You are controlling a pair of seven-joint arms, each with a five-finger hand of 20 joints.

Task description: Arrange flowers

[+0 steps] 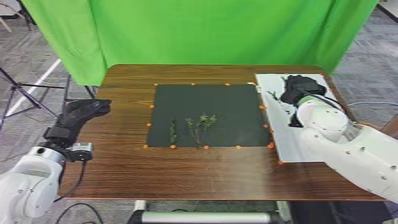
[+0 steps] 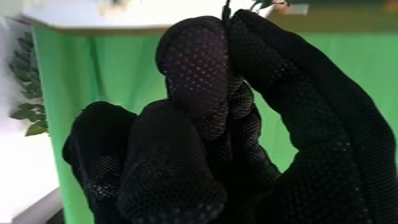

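In the head view my right hand [image 1: 302, 86] is over the upper part of the white board [image 1: 298, 145], with dark green sprigs [image 1: 274, 95] beside it. My right hand [image 2: 200, 100] in the right wrist view pinches a thin dark stem [image 2: 226, 9] between thumb and fingertip. A leafy green sprig [image 2: 28, 72] lies on the white surface there. On the dark mat [image 1: 209, 97] rest a branching green sprig [image 1: 204, 121] and a narrow upright one [image 1: 173, 132]. My left hand [image 1: 84, 107] stays off the mat at the table's left edge, fingers relaxed.
Small orange markers [image 1: 206, 147] line the mat's edges. The brown table [image 1: 204, 175] extends around the mat and board. A green curtain [image 1: 213, 35] hangs behind the table's far edge, and a black tripod [image 1: 31, 92] stands on the left.
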